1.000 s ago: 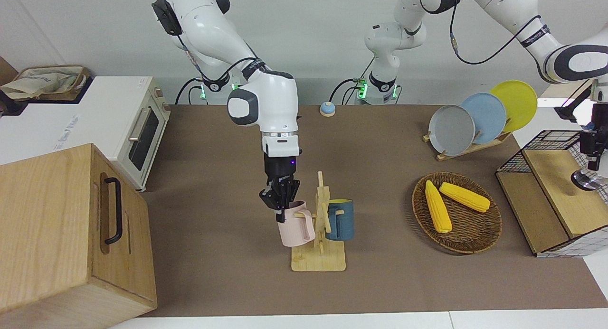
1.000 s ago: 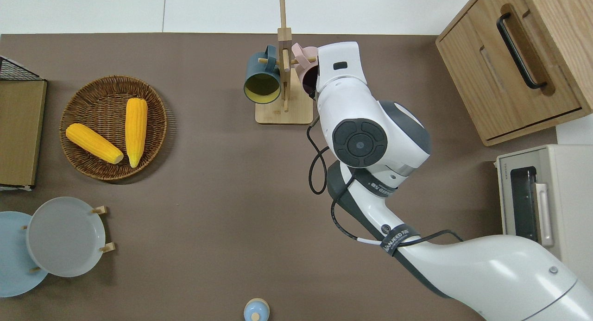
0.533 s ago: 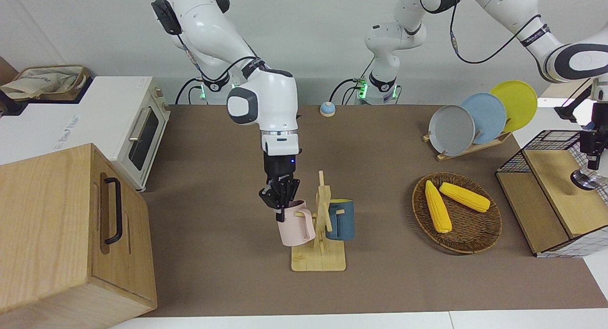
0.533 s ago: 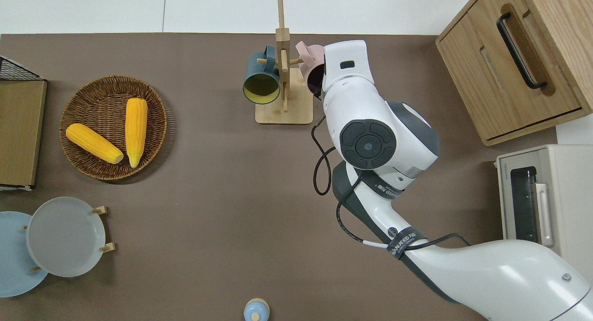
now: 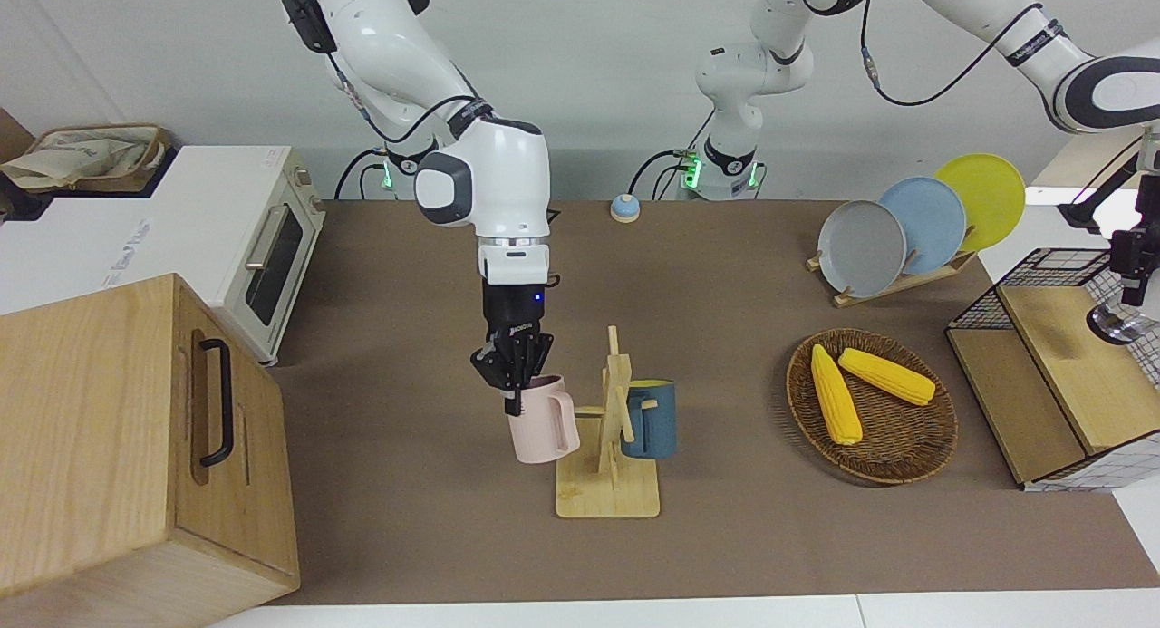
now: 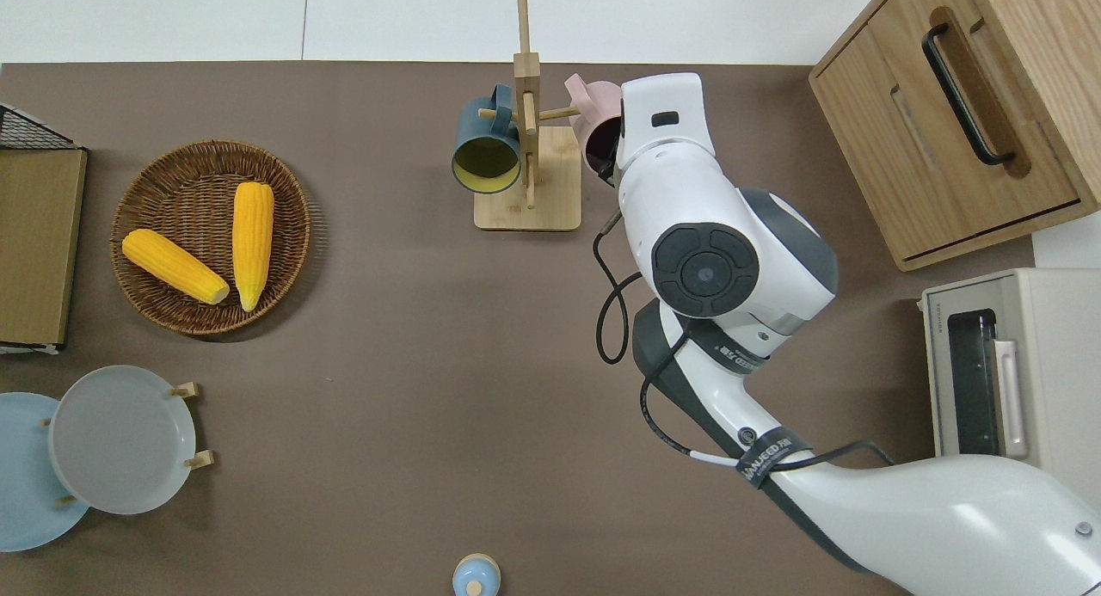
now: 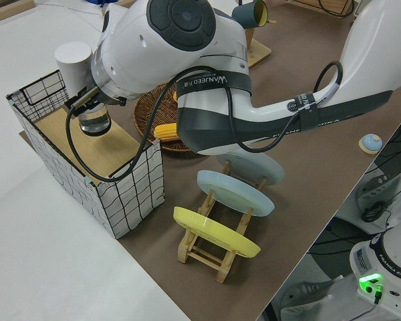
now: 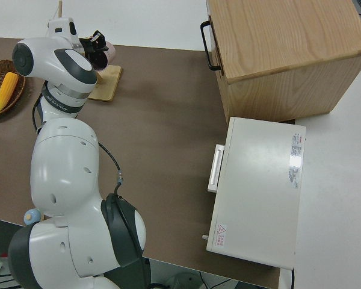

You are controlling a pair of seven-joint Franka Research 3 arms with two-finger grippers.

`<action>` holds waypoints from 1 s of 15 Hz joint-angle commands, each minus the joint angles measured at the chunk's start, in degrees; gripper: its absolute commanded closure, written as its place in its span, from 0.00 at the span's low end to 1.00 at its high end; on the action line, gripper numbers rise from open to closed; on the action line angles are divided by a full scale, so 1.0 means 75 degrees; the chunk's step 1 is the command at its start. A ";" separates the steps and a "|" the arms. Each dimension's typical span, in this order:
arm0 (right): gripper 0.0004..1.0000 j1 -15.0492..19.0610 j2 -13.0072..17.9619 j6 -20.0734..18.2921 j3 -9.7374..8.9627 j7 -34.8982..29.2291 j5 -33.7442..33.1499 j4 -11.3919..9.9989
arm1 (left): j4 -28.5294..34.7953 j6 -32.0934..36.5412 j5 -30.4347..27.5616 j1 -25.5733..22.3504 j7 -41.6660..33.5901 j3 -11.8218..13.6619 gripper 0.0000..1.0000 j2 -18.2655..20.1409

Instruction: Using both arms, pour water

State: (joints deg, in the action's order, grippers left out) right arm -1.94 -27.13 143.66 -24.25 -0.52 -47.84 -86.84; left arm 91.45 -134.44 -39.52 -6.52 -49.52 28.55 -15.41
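Right claw (image 5: 513,385): clamped on rim of pink mug (image 5: 542,421), held in the air just off the wooden mug rack (image 5: 609,447), at its 9 o'clock in the front view. Blue mug (image 5: 649,419) hangs at the rack's 3 o'clock. Left claw (image 7: 87,100): over the wire crate (image 7: 87,167), clamped on a white container with a clear end. Step judged: fetching the cup. Next: set mug upright on the bench (image 5: 725,275), bring the container over it

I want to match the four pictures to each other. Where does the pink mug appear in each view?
Front: pink mug, centre, held by the right gripper.
Overhead: top centre, under the wrist.
Left side: not seen.
Right side: top corner.
Shared landmark: wooden mug rack.
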 commanded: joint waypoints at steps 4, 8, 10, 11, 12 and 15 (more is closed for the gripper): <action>0.97 0.0785 0.0874 0.0064 -0.0223 -0.0001 -0.0090 -0.0960 | -0.0240 0.0417 0.0393 0.0014 0.0485 0.0025 1.00 0.0285; 0.98 0.1113 0.1190 0.0006 -0.0211 0.0409 -0.0078 -0.1066 | -0.0287 0.0709 0.0710 0.0025 0.0778 0.0025 1.00 0.0414; 0.98 0.1230 0.1378 -0.0204 -0.0211 0.0409 -0.0043 -0.1229 | -0.0428 0.0885 0.0885 0.0026 0.0896 0.0001 1.00 0.0531; 0.98 0.1231 0.1483 -0.0438 -0.0211 0.0421 0.0224 -0.1346 | -0.0428 0.1013 0.0979 0.0026 0.1012 0.0001 1.00 0.0601; 0.98 0.1196 0.1600 -0.0684 -0.0211 0.0444 0.0749 -0.1417 | -0.0428 0.1061 0.1096 0.0026 0.1141 -0.0010 1.00 0.0671; 0.98 0.1172 0.1987 -0.1515 -0.0211 0.0561 0.2191 -0.1616 | -0.0428 0.1201 0.1436 0.0049 0.1492 -0.0080 1.00 0.0894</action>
State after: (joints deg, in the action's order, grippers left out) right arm 5.87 -17.18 137.27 -25.02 1.98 -40.38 -94.93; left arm 88.93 -127.29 -31.99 -6.48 -42.08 28.41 -11.41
